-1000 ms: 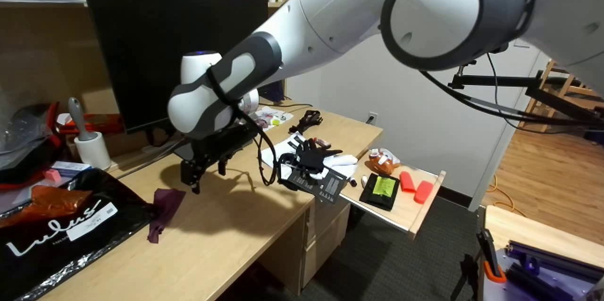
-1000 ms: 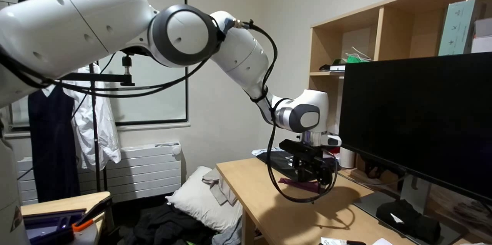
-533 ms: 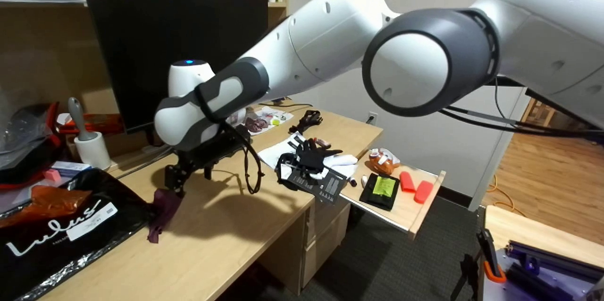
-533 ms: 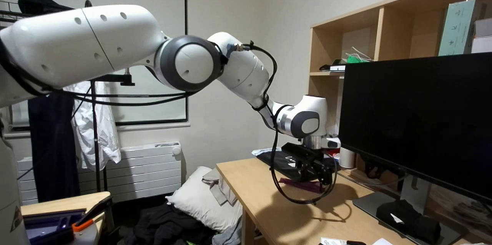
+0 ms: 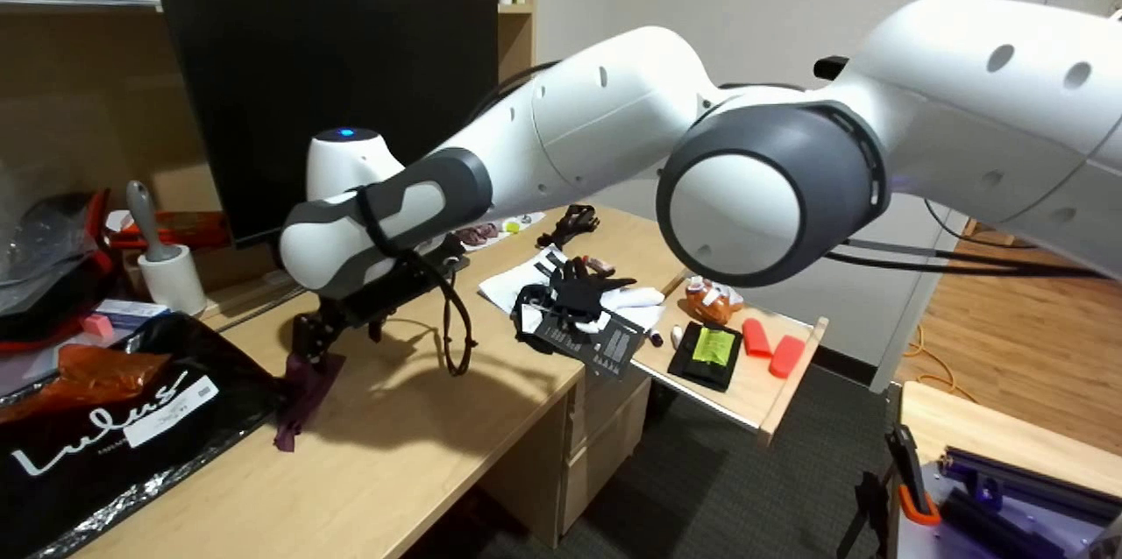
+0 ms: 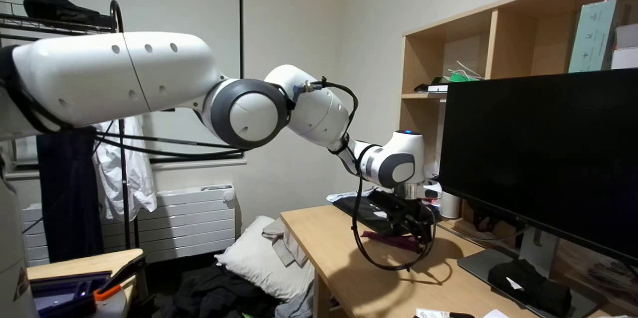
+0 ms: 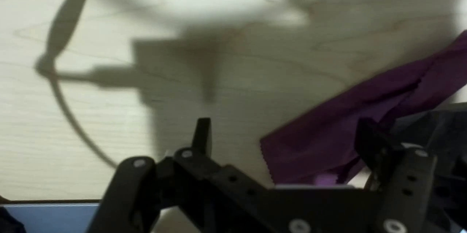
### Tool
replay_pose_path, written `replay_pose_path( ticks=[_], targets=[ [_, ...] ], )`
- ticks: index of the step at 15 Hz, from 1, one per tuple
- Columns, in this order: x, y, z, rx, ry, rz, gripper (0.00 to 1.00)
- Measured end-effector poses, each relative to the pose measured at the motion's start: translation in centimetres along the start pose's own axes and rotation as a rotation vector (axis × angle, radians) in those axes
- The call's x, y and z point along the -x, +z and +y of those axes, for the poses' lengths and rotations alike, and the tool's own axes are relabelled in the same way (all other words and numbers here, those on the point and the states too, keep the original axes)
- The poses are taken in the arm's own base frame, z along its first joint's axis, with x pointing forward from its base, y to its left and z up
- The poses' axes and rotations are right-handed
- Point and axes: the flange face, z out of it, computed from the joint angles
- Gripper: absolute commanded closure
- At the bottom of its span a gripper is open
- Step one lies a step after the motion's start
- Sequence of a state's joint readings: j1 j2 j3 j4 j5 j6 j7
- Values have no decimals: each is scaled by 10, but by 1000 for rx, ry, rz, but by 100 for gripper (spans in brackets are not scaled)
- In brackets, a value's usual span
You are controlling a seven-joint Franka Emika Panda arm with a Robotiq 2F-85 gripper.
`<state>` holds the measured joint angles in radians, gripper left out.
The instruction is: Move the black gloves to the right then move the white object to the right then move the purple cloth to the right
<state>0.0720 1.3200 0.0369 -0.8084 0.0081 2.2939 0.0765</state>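
The claw (image 7: 284, 130) stands fully spread with nothing gripped, presumably so that I can straddle the purple cloth (image 7: 317, 138) below, which lies partly within its span; contact I cannot confirm. Well apart from the claw, the black gloves (image 5: 578, 292) lie among papers (image 5: 508, 283); I judge their move complete.

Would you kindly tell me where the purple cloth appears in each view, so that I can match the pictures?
In an exterior view: the purple cloth is at lower left.
In an exterior view: the purple cloth is right of centre, in the lower half.
Wrist view: it slants from right of centre up to the right edge, partly hidden by one of the fingers.
Shared landmark: the wooden desk, visible in all three.
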Motion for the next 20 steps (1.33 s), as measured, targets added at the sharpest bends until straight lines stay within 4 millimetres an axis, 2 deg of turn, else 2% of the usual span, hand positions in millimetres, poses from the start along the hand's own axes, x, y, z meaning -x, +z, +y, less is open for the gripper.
replay_pose_path(
  ticks=[12,13,20],
  targets=[
    [-7,5,1,25,9,34,0],
    [-6,5,1,24,9,29,20],
    [-4,7,-1,24,7,1,67]
  ],
)
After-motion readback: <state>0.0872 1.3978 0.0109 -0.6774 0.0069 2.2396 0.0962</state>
